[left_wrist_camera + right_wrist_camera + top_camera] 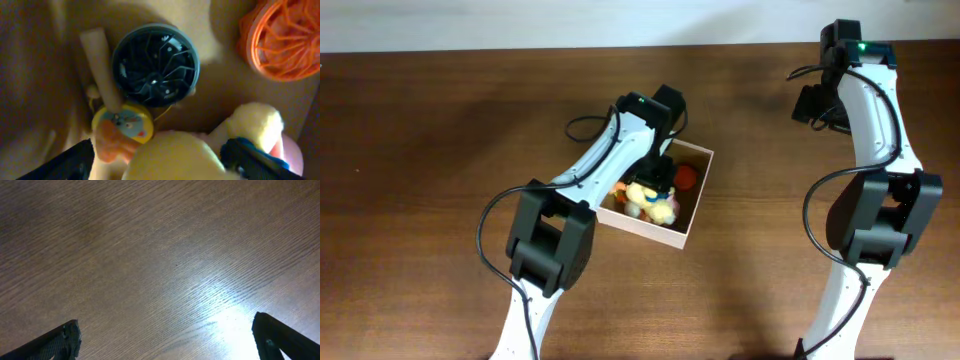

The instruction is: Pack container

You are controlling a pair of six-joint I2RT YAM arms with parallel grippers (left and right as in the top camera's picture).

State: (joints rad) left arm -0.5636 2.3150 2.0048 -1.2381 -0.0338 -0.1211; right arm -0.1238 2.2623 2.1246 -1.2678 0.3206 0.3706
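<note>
The container (645,232), a shallow square box with pale walls, sits mid-table and holds several toys. My left gripper (663,178) hangs inside it, open. Its black fingers (65,162) stand wide on either side of a yellow plush toy (175,157) with a gap on the left side. Beyond it lie a dark round finned disc (155,65), an orange wire ball (282,40), a small yellow round toy (122,122) and a tan stick (100,65). My right gripper (167,340) is open over bare wood at the far right (815,103).
The dark wooden table (440,120) stretches around the box. A cardboard floor (30,75) shows to the left of the toys inside the box. The left arm's white links (590,165) cross the box's near left corner.
</note>
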